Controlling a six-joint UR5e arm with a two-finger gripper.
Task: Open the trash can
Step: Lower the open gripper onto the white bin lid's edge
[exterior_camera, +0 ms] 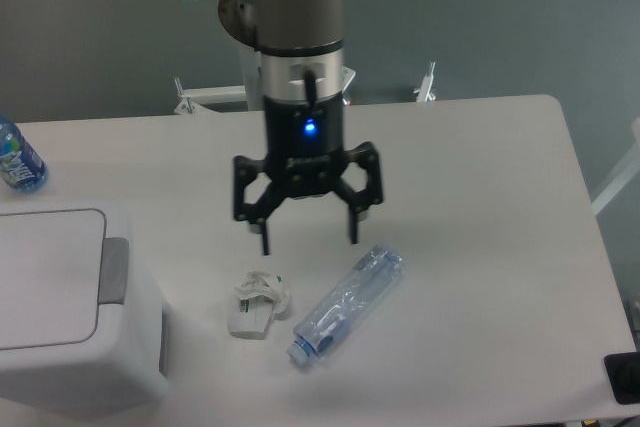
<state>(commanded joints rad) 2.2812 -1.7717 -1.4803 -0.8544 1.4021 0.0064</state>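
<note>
The trash can (75, 307) is seen at the lower left of the table (480, 197), partly cut off by the left edge of the view, with its flat lid (45, 277) lying closed and level and its grey push tab (113, 270) set along the right edge of the lid, facing the middle of the table. The gripper (308, 232) is held above the table near its centre, pointing down, with the jaws spread wide and nothing grasped between them; a blue light is shown on its body. It is kept well apart from the trash can and is placed high above a crumpled white wrapper (257, 304) and an empty clear bottle (346, 303), both of which are lying on the table to the right of the can. A second bottle with a blue label (17, 157) is seen at the far left edge, behind the can. As far as can be judged, no part of the task is done: the lid is not raised, the tab is not pressed, and no contact with the can is made. What is left appears to be the whole of the work: the gripper would have to be brought leftward across the wrapper to the grey tab, lowered onto it, and the tab pushed so that the lid is released. Whether the lid springs up by itself or must be lifted cannot be told from this view.
</note>
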